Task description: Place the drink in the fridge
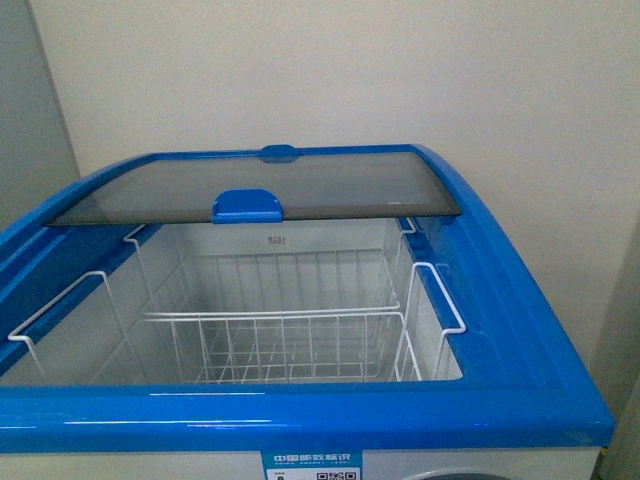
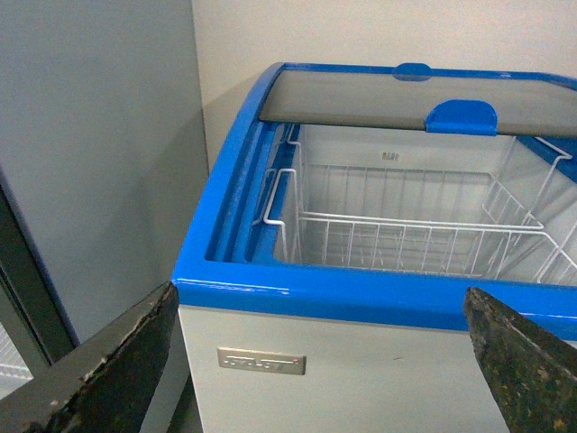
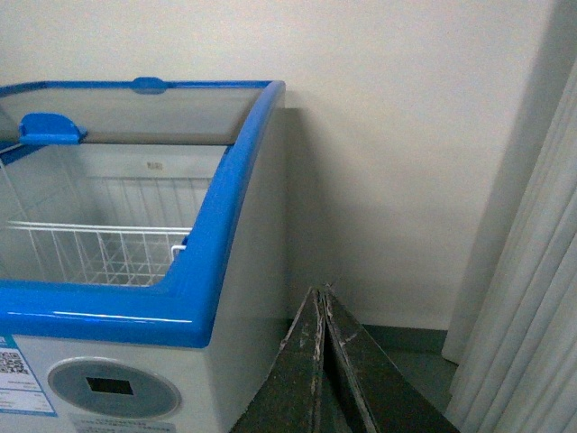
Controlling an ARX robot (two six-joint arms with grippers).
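1. Blue front rim of the fridge (image 1: 300, 405) sits right up against the front camera, and the chest stands open behind it: the glass lid (image 1: 260, 187) is slid to the back wall, its blue handle (image 1: 247, 206) over the opening.
2. Inside, a white wire basket (image 1: 280, 340) hangs from the rim, bare as far as I can see.
3. Left pincer (image 2: 320, 361) is spread wide in front of the fridge with nothing between its fingers; right pincer (image 3: 320, 361) is closed tight, fingers pressed together, and no bottle shows in it.
4. Where's the drink? Not in any view, so I can't place it, and the task looks barely begun.
5. Risks, as I judge them: a carrying arm could clip the raised rim on the way over, or knock the lid handle that overhangs the opening.
6. A small bottle dropped from height could tip in the basket or slip through its wires.
7. Around the fridge: grey appliance (image 2: 90, 162) close on its left, pale curtain (image 3: 523, 271) off to its right, wall behind.
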